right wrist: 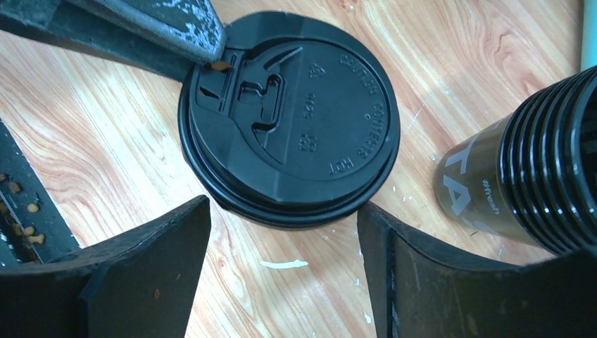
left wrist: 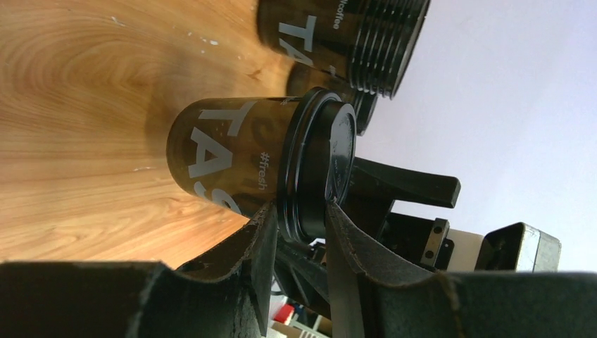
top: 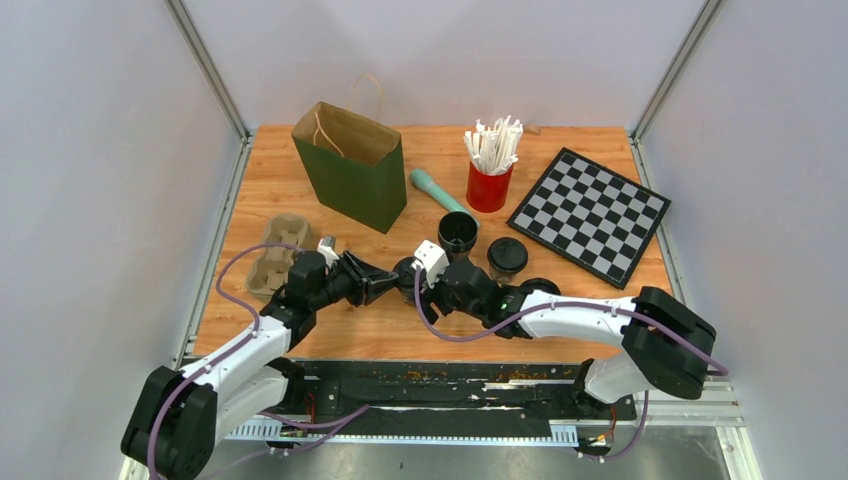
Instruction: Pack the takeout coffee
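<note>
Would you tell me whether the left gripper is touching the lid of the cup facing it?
Touching: in the left wrist view, the left gripper pinches the rim of the lid between its fingers.

The wooden worktop point(top: 360, 330) bears a green paper bag point(top: 352, 170) near its far left corner, a pulp cup carrier point(top: 277, 256) at the left edge, a checkerboard point(top: 589, 213) far right, a red cup point(top: 488, 188) (stuffed with white sticks point(top: 493, 145)) by the far edge, and a lidded coffee cup point(left wrist: 225, 151) mid-front.

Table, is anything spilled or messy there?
Yes: orange crumbs lie scattered on the black strip at the near edge, and a white fleck sits on the wood by the lidded cup. No liquid shows.
</note>
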Controlling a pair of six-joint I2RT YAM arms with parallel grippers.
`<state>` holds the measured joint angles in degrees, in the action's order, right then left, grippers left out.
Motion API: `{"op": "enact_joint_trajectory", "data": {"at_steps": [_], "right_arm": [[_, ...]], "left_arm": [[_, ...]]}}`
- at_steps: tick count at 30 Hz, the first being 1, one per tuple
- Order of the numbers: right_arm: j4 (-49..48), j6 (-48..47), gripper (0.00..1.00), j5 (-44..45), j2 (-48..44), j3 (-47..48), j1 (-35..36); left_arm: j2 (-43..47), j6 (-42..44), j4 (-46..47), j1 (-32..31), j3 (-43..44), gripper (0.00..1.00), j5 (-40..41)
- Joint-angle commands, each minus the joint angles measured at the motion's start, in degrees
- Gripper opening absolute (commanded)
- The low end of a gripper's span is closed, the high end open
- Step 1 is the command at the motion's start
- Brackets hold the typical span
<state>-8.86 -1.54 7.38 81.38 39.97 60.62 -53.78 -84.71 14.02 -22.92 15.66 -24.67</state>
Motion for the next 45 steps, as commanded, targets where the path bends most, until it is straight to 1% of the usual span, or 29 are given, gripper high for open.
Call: {"op": "enact_joint_trajectory", "data": {"at_steps": [1, 5, 8, 11, 13, 16, 19, 24, 28, 31, 33, 36, 40, 43, 45], "right_arm": [[-1.9, -1.1, 0.76, 0.6, 0.7, -1.8, 0.3], [-1.6, -0.9, 0.76, 1.1, -1.3, -3.3, 0.2], [0.6, -0.2, 0.76, 1.0, -3.9, -3.4, 0.3], [4.7, 1.1, 0.78, 0.6, -8.1, -3.0, 0.3], [7.4, 2.5, 0.80, 0.3, -11.2, -2.5, 0.2], [12.2, 4.3, 0.83, 0.6, -14.8, -0.3, 0.2], [17.2, 5.4, 0.84, 2.0, -15.1, 3.9, 0.3], [22.1, 6.3, 0.81, 1.0, -10.7, 11.2, 0.2], [24.6, 9.3, 0.78, 0.7, -6.7, 15.3, 0.2], [24.9, 14.7, 0.75, 0.4, -3.1, 17.4, 0.8], [25.7, 20.6, 0.73, 3.2, -0.7, 19.2, 2.3], [29.0, 26.7, 0.72, 6.1, 3.4, 22.7, 4.3], [33.2, 28.9, 0.71, 9.4, 9.0, 29.4, 7.1], [35.7, 29.0, 0.70, 11.5, 12.4, 33.9, 9.1], [37.7, 29.0, 0.69, 12.3, 14.9, 36.9, 10.4]], "left_arm": [[-0.5, 6.1, -1.2, -0.7, -0.2, 0.38, 1.8], [-1.0, 8.2, -3.8, -1.5, 0.9, 0.39, 3.0], [-0.8, 9.2, -6.1, -1.7, 1.4, 0.39, 3.4], [0.9, 10.5, -10.5, -1.7, 2.6, 0.48, 4.5], [2.8, 11.7, -13.3, -1.7, 4.2, 0.51, 5.3], [5.6, 14.4, -20.0, -1.7, 7.7, 0.58, 6.9], [8.0, 17.9, -25.9, -1.7, 12.0, 0.61, 9.5], [7.5, 21.7, -29.7, -1.7, 15.5, 0.62, 11.1], [5.4, 26.6, -38.2, -1.7, 17.7, 0.60, 15.9], [6.7, 28.0, -44.9, -1.6, 18.8, 0.60, 20.7], [9.6, 28.0, -48.6, -1.5, 20.1, 0.61, 24.3], [16.6, 28.6, -55.6, -1.5, 24.9, 0.61, 35.3], [23.6, 30.8, -63.6, -1.5, 33.9, 0.61, 46.1], [25.8, 32.8, -66.6, -1.5, 41.0, 0.61, 50.2], [26.2, 33.9, -67.1, -1.5, 45.2, 0.61, 51.0]]}}
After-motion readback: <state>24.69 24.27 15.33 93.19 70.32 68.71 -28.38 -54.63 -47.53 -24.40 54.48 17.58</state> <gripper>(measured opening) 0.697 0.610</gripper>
